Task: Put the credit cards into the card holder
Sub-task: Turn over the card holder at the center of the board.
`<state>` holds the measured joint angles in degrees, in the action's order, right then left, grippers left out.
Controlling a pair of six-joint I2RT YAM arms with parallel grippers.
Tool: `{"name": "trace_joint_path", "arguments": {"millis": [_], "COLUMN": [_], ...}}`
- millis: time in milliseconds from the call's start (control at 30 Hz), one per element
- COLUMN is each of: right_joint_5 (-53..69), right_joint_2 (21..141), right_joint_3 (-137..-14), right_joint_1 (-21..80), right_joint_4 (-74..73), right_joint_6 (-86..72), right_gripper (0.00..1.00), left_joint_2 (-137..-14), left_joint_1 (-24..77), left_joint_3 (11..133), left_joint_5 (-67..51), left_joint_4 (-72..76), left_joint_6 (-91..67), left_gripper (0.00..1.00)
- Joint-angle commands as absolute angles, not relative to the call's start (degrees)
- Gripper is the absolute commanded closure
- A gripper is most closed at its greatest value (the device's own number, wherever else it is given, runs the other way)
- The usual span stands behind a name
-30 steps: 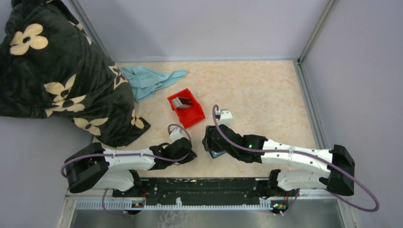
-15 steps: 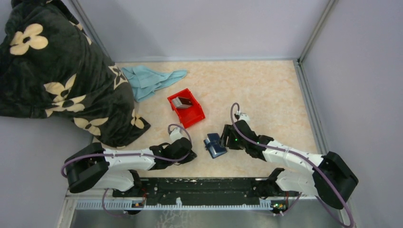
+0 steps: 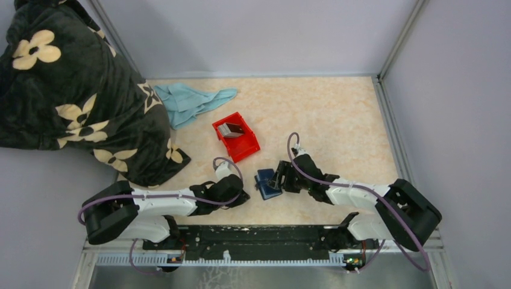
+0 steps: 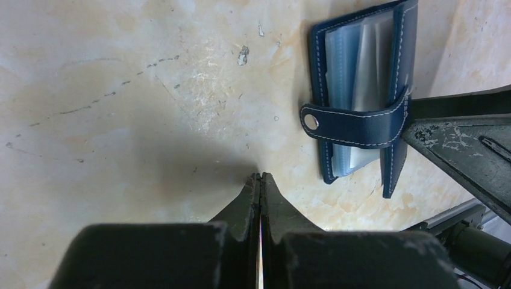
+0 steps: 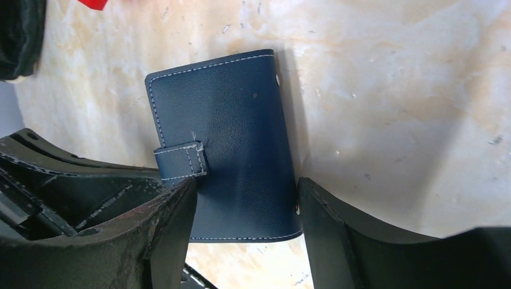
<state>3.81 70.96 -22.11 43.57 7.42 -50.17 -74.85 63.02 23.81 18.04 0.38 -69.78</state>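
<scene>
The navy card holder (image 5: pixel 235 120) lies flat on the table (image 5: pixel 391 90), right between the part-open fingers of the right gripper (image 5: pixel 247 186), its long side along them, while the closed left gripper (image 4: pixel 260 180) waits just beside it.

No text legible — none anywhere.

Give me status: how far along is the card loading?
Done: nothing visible; the credit cards sit in the red bin. In hand: right gripper open, jaws either side of the card holder on the table. Left gripper shut, empty. Left: every card to fetch and slot.
</scene>
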Motion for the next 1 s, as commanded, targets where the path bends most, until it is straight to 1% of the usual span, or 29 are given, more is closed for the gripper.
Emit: {"name": "trace_joint_path", "arguments": {"millis": [0,200,467,633,767,967], "right_joint_5": [6.2,7.7,8.7,9.9,11.1,12.7], "right_joint_2": [74.2,76.9,80.7,82.7,84.0,86.3], "right_joint_3": [-20.6,-18.8,-18.6,-19.0,-18.4,-17.5], "right_joint_1": [43.3,43.2,43.2,43.4,43.6,43.7], "right_joint_4": [10.6,13.4,15.2,16.5,19.2,24.4], "right_joint_6": [-51.0,-52.4,-52.8,-52.6,-53.0,-53.8], "right_gripper": [0.37,0.38,0.41,0.42,0.42,0.48], "left_joint_2": [-78.7,-79.8,-82.5,-86.8,-89.0,-89.3], "left_joint_1": [63.3,63.2,63.2,63.1,63.1,63.1], "left_joint_3": [19.6,19.0,22.6,25.7,25.0,23.6], "left_joint_5": [18.4,18.2,19.0,19.8,18.6,18.2], "left_joint_4": [-9.6,-8.2,-9.1,-10.9,-9.3,-8.2], "left_joint_6": [-67.5,-67.3,-64.9,-63.7,-64.0,-64.5], "left_gripper": [1.0,1.0,1.0,1.0,1.0,1.0]}}
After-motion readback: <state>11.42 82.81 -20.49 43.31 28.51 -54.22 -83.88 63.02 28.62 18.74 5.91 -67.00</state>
